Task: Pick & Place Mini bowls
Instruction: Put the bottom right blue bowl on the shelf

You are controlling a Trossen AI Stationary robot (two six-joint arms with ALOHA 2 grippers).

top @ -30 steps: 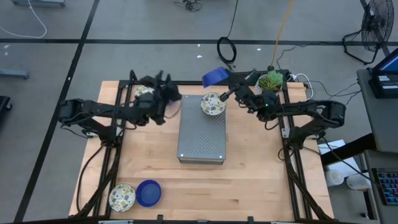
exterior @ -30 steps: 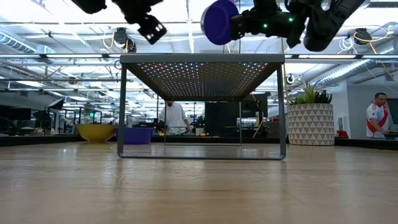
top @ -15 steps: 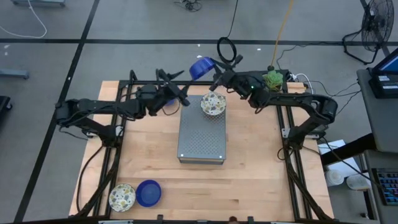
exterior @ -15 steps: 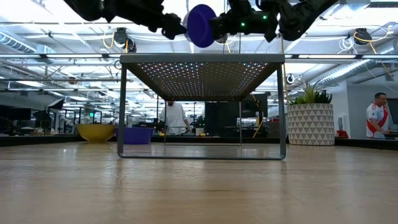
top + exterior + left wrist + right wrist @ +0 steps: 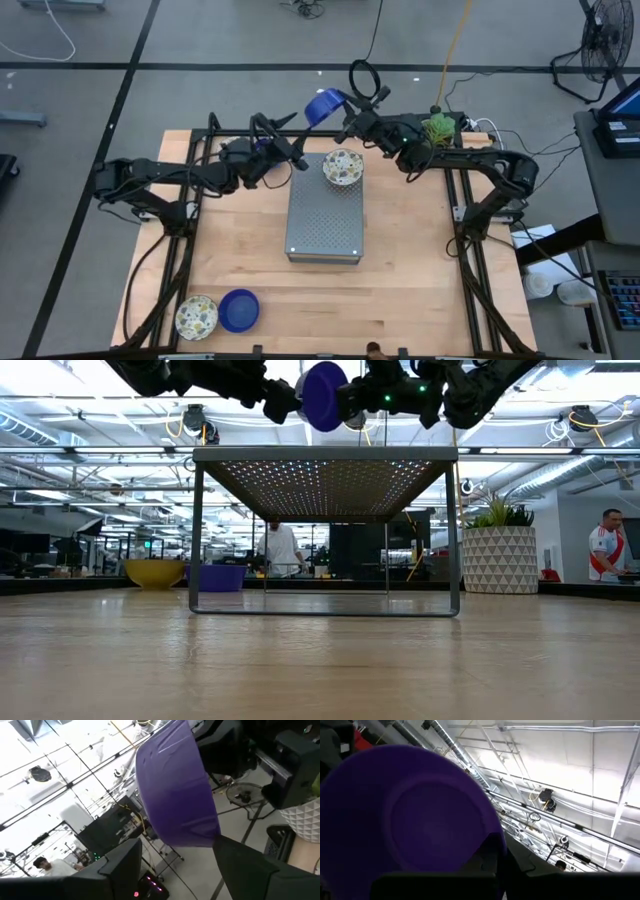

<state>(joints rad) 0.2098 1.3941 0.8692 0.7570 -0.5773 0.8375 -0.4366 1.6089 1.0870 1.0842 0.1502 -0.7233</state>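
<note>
My right gripper (image 5: 343, 122) is shut on a glossy blue mini bowl (image 5: 322, 105), high above the far edge of the metal stand (image 5: 323, 220). The bowl shows as a round blue disc in the low view (image 5: 322, 395). My left gripper (image 5: 298, 143) is open, and its fingers point at the same bowl (image 5: 175, 790). A cream floral bowl (image 5: 342, 167) rests on its base on the stand's far end. A floral bowl (image 5: 197, 316) and a blue bowl (image 5: 239, 310) sit on the table's near left corner. My right gripper holds the blue bowl by its rim (image 5: 492, 837), and one dark finger (image 5: 487, 855) lies over the face turned to the wrist camera. The fingers come level from the table's right. The bowl is lifted clear and tipped onto its side. My left gripper has one finger (image 5: 240, 862) close beside the bowl's outer wall (image 5: 200, 832). I cannot tell whether it touches.
The perforated metal stand is in the table's middle, with open wood on its near side (image 5: 330, 300). A white pot with a green plant (image 5: 436, 128) stands at the far right, behind my right arm. Black frame rails run along both table sides.
My right gripper has carried the blue bowl up and toward the table's far left, from beside the floral bowl to past the stand's far edge. My left gripper has swung right toward that bowl until its fingers point at it. In the last half second both have barely moved.
</note>
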